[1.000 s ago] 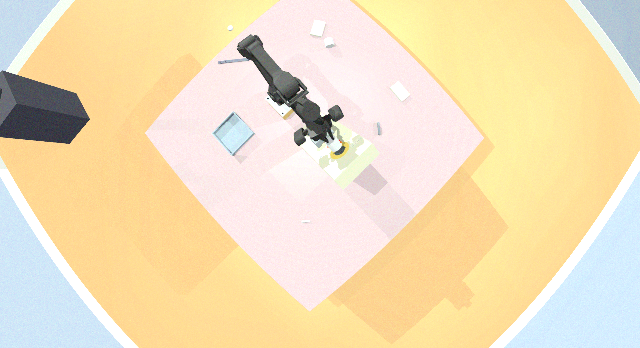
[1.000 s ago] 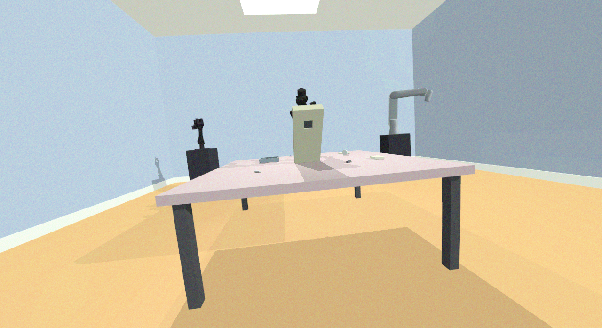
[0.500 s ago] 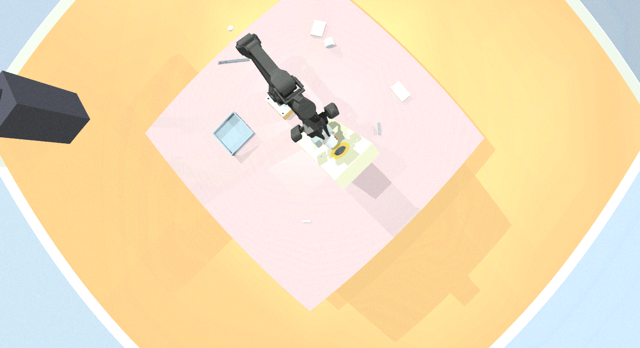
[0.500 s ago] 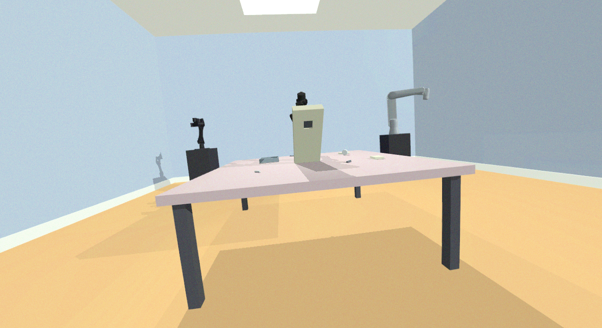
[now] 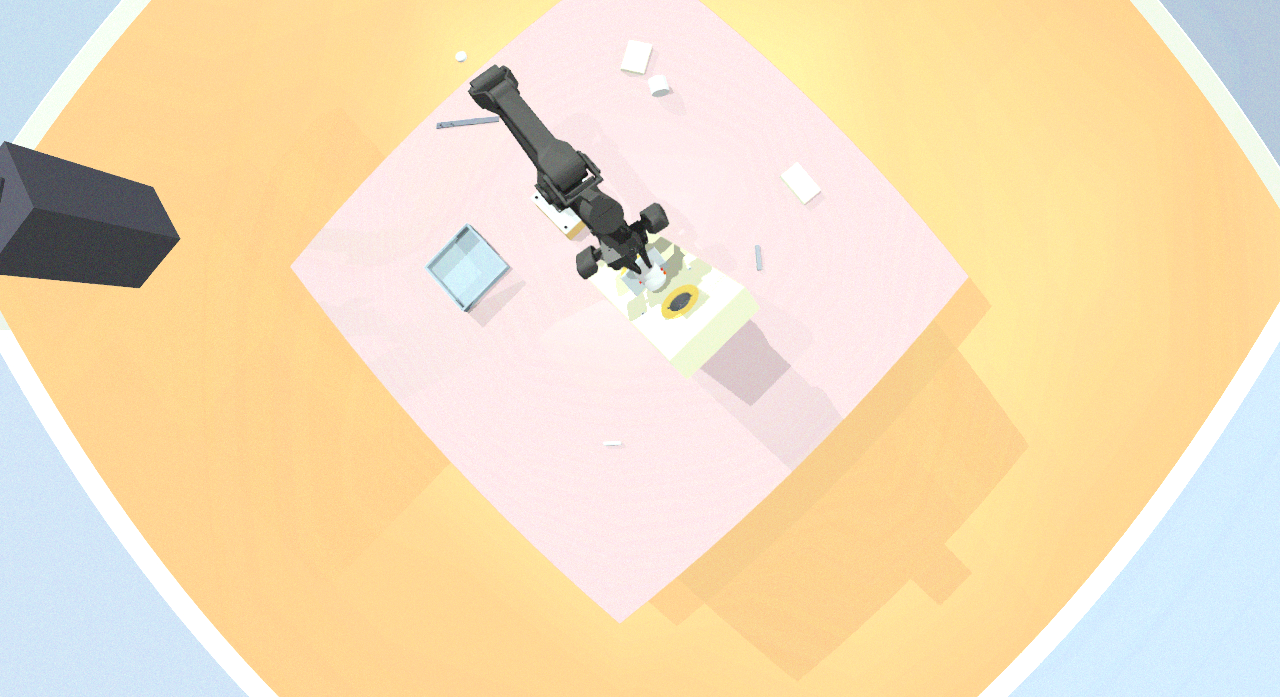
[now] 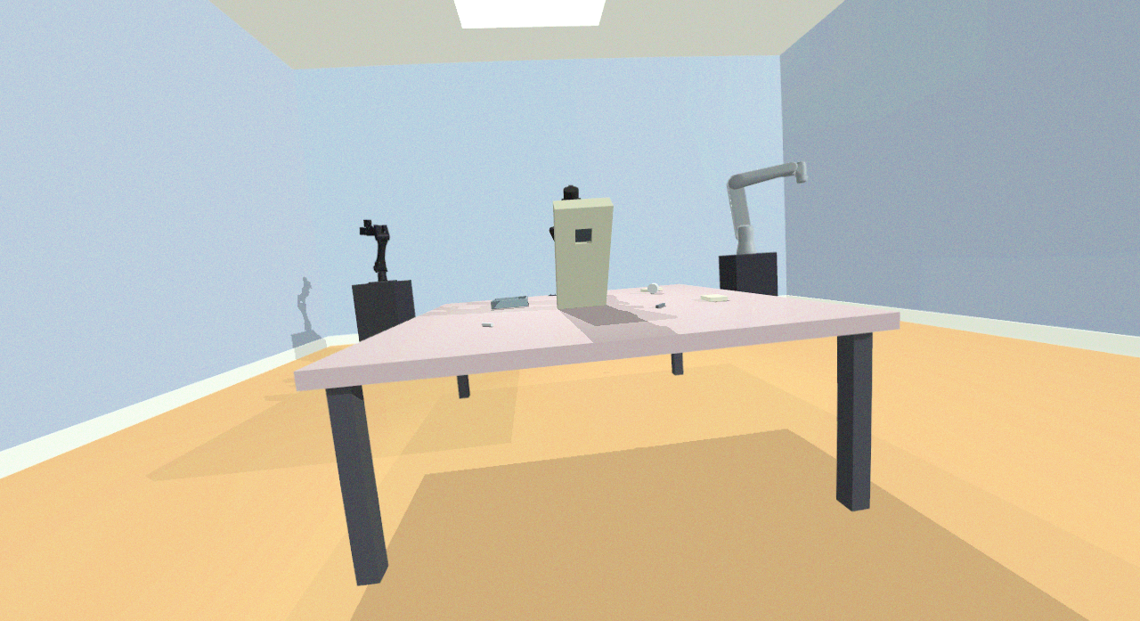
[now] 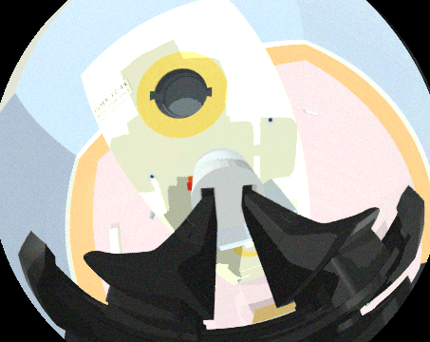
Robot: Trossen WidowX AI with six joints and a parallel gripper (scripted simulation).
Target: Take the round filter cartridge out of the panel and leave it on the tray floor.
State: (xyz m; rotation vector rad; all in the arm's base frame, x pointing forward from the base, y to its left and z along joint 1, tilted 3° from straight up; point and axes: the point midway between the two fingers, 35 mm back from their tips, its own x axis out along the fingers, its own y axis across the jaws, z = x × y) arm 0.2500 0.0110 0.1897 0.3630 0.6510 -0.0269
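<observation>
The white round cartridge (image 5: pixel 656 279) (image 7: pixel 224 173) is out of its hole. My gripper (image 5: pixel 646 268) (image 7: pixel 228 196) is shut on it, a fingertip in each slot of its face. It hangs in front of the service panel (image 5: pixel 717 333) (image 6: pixel 582 270) (image 7: pixel 243 85), below the yellow ring (image 5: pixel 668 311) (image 7: pixel 149 109) in the wrist view. The dark hole (image 5: pixel 681 301) (image 7: pixel 180 90) inside the ring is empty. An open blue tray (image 5: pixel 444 291) (image 6: pixel 509 302) stands on the table to the left of the panel in the top view. The panel hides the gripper and cartridge in the exterior view.
A light blue part (image 7: pixel 280 194) shows behind the cartridge, low on the panel. A white and orange block (image 5: pixel 559 217) lies under the arm. White blocks (image 5: pixel 637 57) (image 5: pixel 801 182), a white cylinder (image 5: pixel 658 86), a grey bar (image 5: pixel 467 122) and a small grey piece (image 5: pixel 758 257) lie around.
</observation>
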